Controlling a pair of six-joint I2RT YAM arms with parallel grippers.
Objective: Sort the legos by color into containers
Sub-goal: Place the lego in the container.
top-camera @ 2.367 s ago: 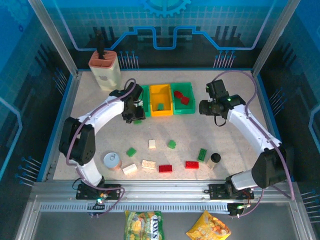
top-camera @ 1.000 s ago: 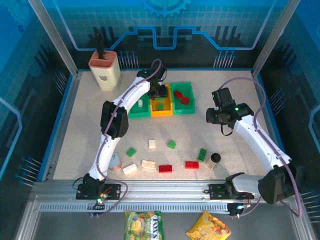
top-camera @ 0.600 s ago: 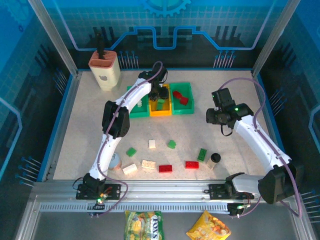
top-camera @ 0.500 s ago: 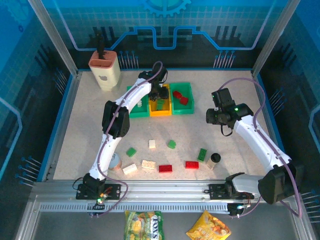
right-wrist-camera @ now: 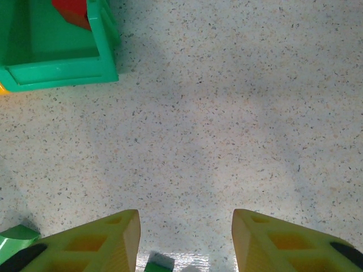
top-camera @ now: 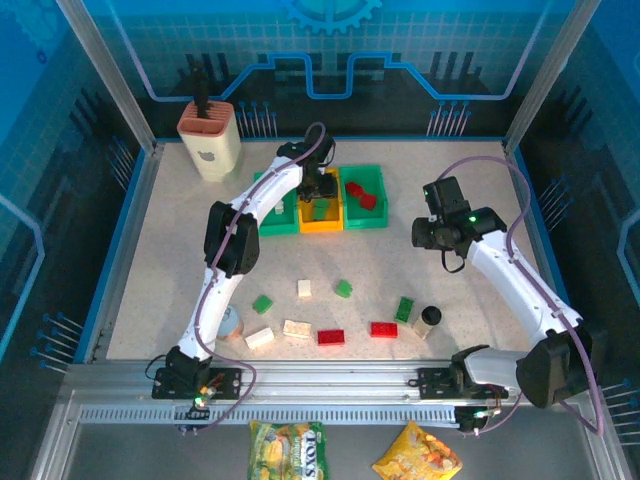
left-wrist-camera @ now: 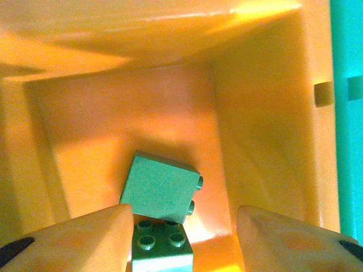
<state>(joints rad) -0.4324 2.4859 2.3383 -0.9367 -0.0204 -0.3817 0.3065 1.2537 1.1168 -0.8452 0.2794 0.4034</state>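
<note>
Left gripper point(top-camera: 320, 197) is seen in the top view down inside the yellow-orange bin point(top-camera: 322, 227), the middle of three joined containers. It is flanked by the left green bin point(top-camera: 270, 225) and the right green bin point(top-camera: 378, 217), in which two red bricks point(top-camera: 362, 196) are lodged. The right gripper point(top-camera: 428, 232) is held above bare table point(top-camera: 470, 160) just right of the bins. Loose legos are strewn nearer the arm bases: three green bricks point(top-camera: 343, 288), three cream bricks point(top-camera: 296, 328) and two red table bricks point(top-camera: 382, 329), with a black-capped cylinder point(top-camera: 430, 317) beside them. From the left wrist, the fingers point(left-wrist-camera: 74, 238) are shown spread and released between the orange walls. A studs-up green brick point(left-wrist-camera: 161, 249) is found between them, apart from the right finger, and a tipped green brick point(left-wrist-camera: 161, 190), studs sideways, is seen touching it on the bin floor. From the right wrist, that gripper's fingers point(right-wrist-camera: 85, 243) are parted with speckled table between, and a corner of the right green bin point(right-wrist-camera: 57, 71) is caught at the upper left.
</note>
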